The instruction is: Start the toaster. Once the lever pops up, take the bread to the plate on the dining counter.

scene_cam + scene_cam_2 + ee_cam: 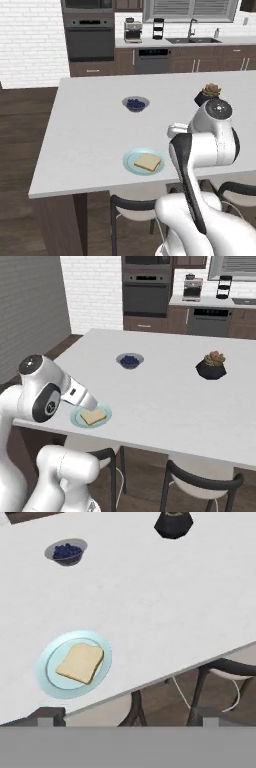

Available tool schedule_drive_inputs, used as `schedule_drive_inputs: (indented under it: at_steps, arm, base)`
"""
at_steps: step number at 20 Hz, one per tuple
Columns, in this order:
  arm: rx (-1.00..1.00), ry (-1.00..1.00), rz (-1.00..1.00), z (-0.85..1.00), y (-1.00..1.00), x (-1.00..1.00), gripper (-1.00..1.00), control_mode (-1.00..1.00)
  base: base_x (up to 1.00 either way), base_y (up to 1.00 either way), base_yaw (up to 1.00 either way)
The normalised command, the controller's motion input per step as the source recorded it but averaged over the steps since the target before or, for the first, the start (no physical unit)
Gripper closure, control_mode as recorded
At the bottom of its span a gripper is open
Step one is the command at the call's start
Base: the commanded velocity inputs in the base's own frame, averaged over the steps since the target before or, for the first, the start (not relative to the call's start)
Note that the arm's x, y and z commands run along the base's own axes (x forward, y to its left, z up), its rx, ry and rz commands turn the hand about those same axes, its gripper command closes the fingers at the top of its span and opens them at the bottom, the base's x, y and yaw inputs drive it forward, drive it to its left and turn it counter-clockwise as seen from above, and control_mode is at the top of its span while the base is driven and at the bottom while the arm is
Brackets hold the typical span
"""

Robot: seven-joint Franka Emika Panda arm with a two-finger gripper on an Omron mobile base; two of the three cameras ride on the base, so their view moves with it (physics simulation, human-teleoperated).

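Note:
The bread (147, 162) (93, 416) (80, 663), a golden-tan slice, lies flat on the pale blue-green plate (129, 162) (75, 418) (45, 672). The plate sits near the front edge of the dining counter (90, 130) (160, 391) (150, 602). My gripper (129, 717) hangs open above the counter's near edge, just to the side of the plate. Nothing is between its fingertips (47, 714), and it is apart from the bread. In the right base view my hand (80, 396) hovers right by the plate. The toaster is out of view.
A bowl of dark-blue berries (135, 104) (130, 361) (66, 552) stands mid-counter. A potted plant in a black pot (210, 92) (211, 366) (173, 523) is further right. Stools (132, 210) (200, 481) (220, 667) stand under the near edge. Ovens and cabinets line the far wall.

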Motion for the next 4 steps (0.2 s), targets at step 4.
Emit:
schedule_drive_inputs:
  at_steps: [4]
  arm:
    - [0.11,0.28,-0.14,0.69,-0.08,-1.00,-1.00,-1.00]
  base:
    - [0.00,0.00,0.00]
